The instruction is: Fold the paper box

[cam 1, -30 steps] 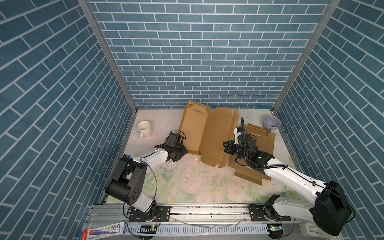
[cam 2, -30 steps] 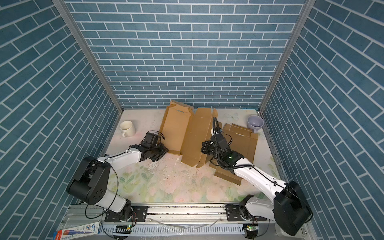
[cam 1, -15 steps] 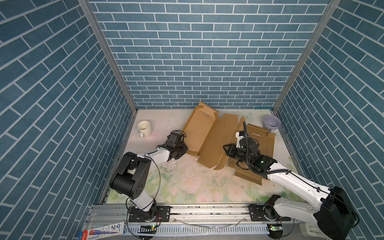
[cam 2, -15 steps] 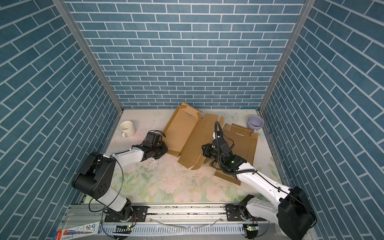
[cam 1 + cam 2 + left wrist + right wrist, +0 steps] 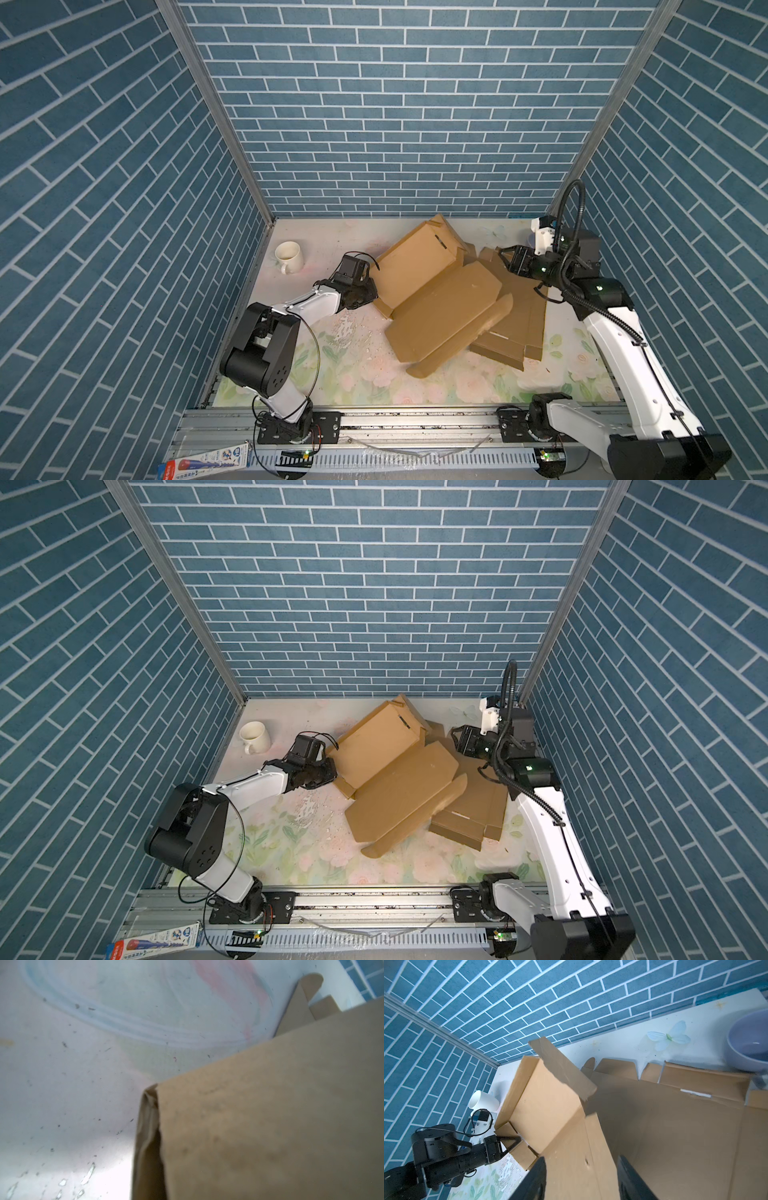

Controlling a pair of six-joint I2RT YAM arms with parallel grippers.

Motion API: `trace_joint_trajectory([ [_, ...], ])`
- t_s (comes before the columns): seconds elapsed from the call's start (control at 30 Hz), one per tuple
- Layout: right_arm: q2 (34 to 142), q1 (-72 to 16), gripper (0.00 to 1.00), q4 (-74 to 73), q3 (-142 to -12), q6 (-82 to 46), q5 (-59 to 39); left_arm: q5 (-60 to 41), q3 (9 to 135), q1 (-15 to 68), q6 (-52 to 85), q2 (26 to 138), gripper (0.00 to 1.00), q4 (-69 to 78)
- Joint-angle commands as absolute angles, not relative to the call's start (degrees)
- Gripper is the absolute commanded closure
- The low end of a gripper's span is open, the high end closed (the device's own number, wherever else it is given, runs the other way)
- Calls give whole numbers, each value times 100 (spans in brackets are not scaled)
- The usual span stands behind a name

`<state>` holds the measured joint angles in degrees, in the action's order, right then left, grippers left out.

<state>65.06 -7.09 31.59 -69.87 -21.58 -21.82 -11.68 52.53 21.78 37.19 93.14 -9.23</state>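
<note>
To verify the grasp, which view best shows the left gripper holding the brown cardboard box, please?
Right wrist view: the left gripper pinches the brown cardboard box at a corner, side-on. Both top views show it small, overhead; left wrist shows only blurred cardboard.

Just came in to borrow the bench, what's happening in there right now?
A paper box is being folded. The left gripper is shut on a corner flap, with one panel tilted up off the table. The right gripper hangs open over a second flat cardboard sheet, holding nothing. The box isn't formed yet.
</note>
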Motion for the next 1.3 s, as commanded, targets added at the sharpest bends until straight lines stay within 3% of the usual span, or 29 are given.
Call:
trace_joint_trajectory([
  [0.0, 7256, -497, 43, 3283, -7300, -1498, -3200, -1194, 5412, 2141, 2732, 9424, 100, -1621],
  [0.17, 8362, -463, 39, 2378, -7214, -1468, -3927, -1159, 5697, 2142, 2282, 9558, 100, -1875],
  [0.37, 8835, -479, 39, 1470, -6714, -1347, -4475, -1202, 5747, 2143, 2018, 9696, 100, -1942],
  [0.67, 9694, -410, 52, 74, -6557, -2282, -5706, -1250, 5895, 2137, 1877, 9949, 100, -2005],
  [0.87, 9798, -405, 52, 111, -6445, -2153, -5956, -1240, 5938, 2131, 1865, 10025, 100, -1983],
  [1.07, 9777, -480, 63, 55, -6378, -2121, -6040, -1215, 6049, 2129, 1812, 10046, 100, -2036],
  [1.27, 9701, -625, 67, 372, -6364, -1738, -5571, -1213, 6218, 2128, 1771, 10071, 100, -2112],
])
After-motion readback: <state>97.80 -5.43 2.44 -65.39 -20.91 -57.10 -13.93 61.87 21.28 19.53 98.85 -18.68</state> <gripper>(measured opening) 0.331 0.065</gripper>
